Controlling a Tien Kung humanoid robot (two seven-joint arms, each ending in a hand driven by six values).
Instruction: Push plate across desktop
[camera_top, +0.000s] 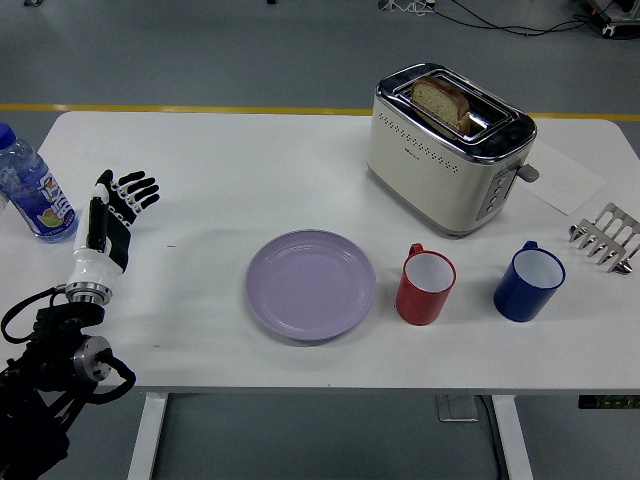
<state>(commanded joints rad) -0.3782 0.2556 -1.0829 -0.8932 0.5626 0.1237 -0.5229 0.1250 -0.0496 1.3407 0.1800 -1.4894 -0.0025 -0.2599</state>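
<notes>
Head view of the white desk (300, 170). The purple plate (311, 284) lies flat near the desk's front edge, slightly left of centre, with nothing touching it. The left hand (113, 216) is raised over the desk's left side, well apart from the plate, fingers extended and loosely spread, holding nothing; its black arm is cut off at the lower left corner. Just left of the hand stands a water bottle (28, 190), partly cropped by the frame edge, its label print too small to read. Right of the plate, a red mug (425, 285) stands just beside its rim; a blue mug (528, 281) stands further right. Behind them sits a cream toaster (447, 148) with a bread slice (441, 102) protruding from one slot, its lower part hidden inside. A metal rack (605, 236) lies at the right edge, next to a sheet of paper (565, 180).
</notes>
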